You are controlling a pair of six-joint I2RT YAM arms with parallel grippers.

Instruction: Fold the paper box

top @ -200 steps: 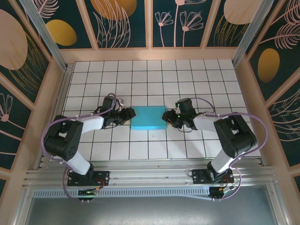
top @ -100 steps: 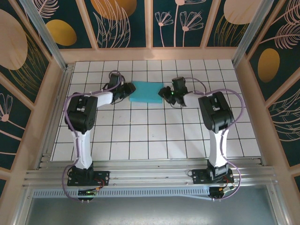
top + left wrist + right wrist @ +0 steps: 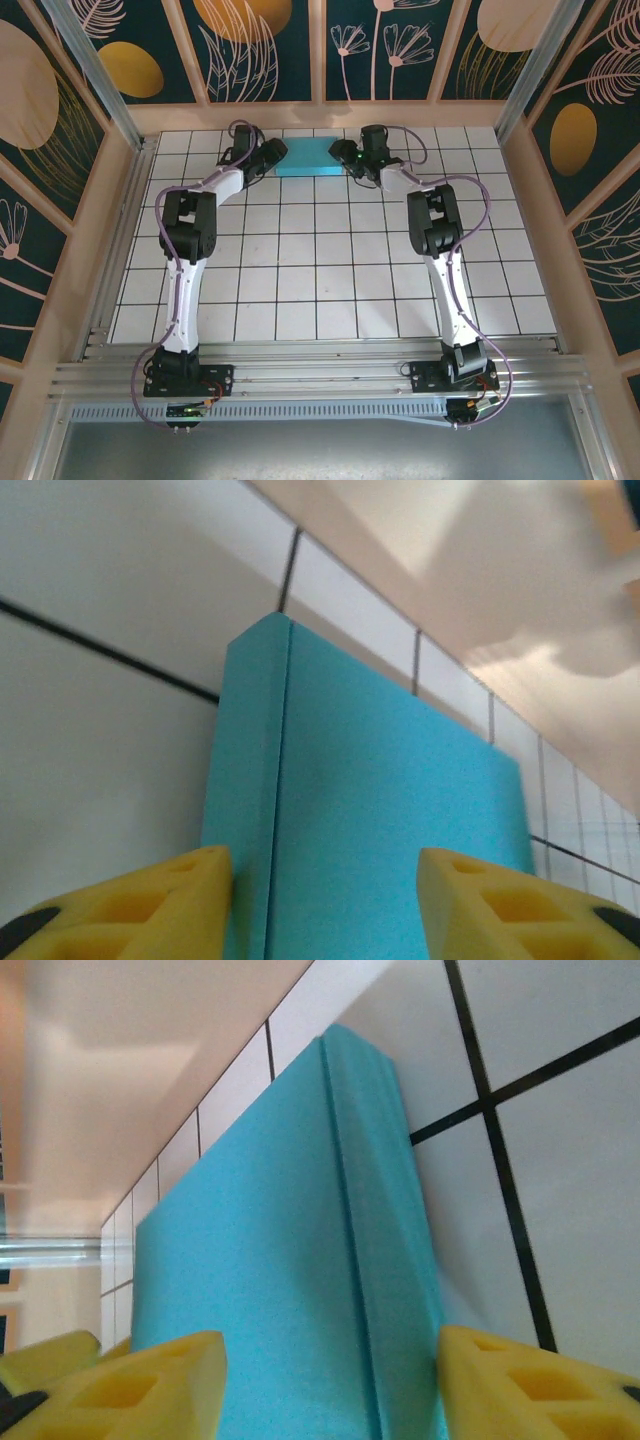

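The turquoise paper box (image 3: 308,158) lies closed and flat at the far end of the tiled table (image 3: 330,280), close to the back wall. My left gripper (image 3: 272,155) is at the box's left end and my right gripper (image 3: 347,156) at its right end, both arms stretched far forward. In the left wrist view the box (image 3: 380,780) fills the space between the yellow fingers of the left gripper (image 3: 320,910), which stand wide apart. The right wrist view has the box (image 3: 270,1260) between the equally spread fingers of the right gripper (image 3: 330,1385).
The wooden back wall (image 3: 320,115) rises just beyond the box. Side walls and metal posts (image 3: 95,70) frame the table. The white tiles run from the box back toward the arm bases.
Both arms have stretched forward and the box has travelled from the table's middle to the far row of tiles, staying between the two grippers.
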